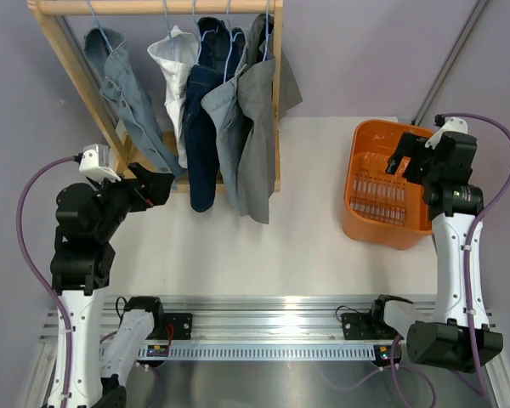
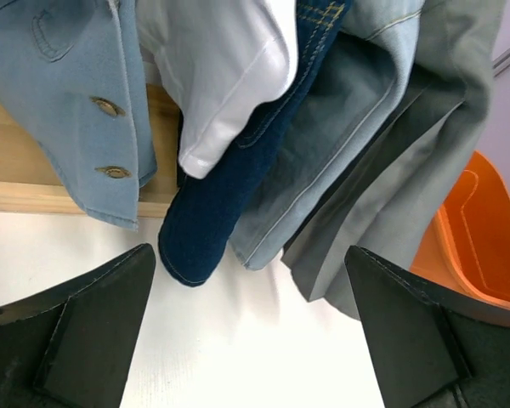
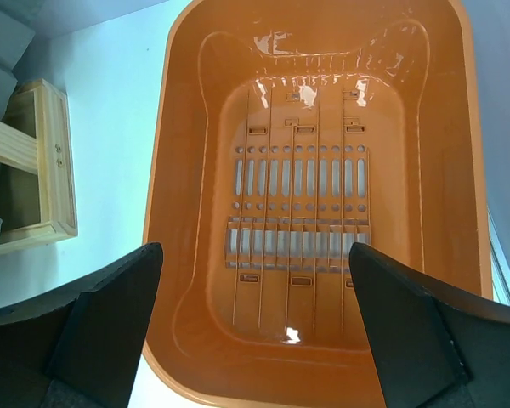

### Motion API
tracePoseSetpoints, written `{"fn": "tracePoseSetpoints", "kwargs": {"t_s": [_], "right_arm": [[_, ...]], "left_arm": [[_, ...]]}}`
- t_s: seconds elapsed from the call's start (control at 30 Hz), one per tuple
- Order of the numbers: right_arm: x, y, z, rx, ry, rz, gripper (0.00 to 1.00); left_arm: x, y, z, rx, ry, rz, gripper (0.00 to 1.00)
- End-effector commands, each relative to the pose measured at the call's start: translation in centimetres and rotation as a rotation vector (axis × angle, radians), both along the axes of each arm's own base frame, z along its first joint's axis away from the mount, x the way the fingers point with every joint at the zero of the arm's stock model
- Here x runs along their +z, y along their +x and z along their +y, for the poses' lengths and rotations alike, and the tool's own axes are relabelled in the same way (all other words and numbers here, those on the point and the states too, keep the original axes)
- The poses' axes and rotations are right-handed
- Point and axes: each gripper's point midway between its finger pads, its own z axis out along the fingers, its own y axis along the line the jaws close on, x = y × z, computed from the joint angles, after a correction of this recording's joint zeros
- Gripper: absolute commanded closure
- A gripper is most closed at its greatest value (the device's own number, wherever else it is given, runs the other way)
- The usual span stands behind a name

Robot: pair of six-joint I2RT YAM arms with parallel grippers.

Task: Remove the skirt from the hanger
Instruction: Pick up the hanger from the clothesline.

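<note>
Skirt [image 1: 123, 89], probably the buttoned light-denim piece though I cannot be sure, is hanging at the upper left of the top view on the wooden rack [image 1: 64, 38]. Left gripper [image 1: 157, 189] is sitting just below its hem, apparently not touching. Step looks like approach, nothing grasped. Right gripper [image 1: 405, 157] is hovering over the orange basket [image 1: 357, 217] at right.

Left wrist view: skirt is filling the upper left, jaws spread wide and empty. Next move is calling for a reach up-left onto the fabric.

Right wrist view: jaws spread wide above the basket, holding nothing.
</note>
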Motion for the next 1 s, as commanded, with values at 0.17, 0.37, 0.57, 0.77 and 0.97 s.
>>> {"fn": "tracePoseSetpoints", "kwargs": {"t_s": [0.17, 0.37, 0.57, 0.77, 0.97], "right_arm": [[4.6, -1.4, 6.0, 0.420, -0.056, -0.167, 0.01], [4.9, -4.2, 10.8, 0.776, -0.076, -0.224, 0.01], [4.4, -5.8, 12.7, 0.912, -0.008, -0.198, 0.01], [3.7, -6.3, 13.3, 0.931, 0.032, -0.213, 0.00], [3.4, -6.5, 13.9, 0.945, 0.085, -0.220, 0.01]], "left_arm": [[7.1, -0.1, -2.7, -0.118, -0.121, -0.086, 0.01], [11.1, 1.6, -6.0, -0.147, -0.097, -0.091, 0.01], [14.4, 5.3, -10.2, -0.187, -0.085, -0.100, 0.01], [17.7, 10.7, -12.4, -0.173, -0.117, -0.177, 0.10], [18.6, 16.8, -14.8, -0.153, -0.133, -0.236, 0.20]]}}
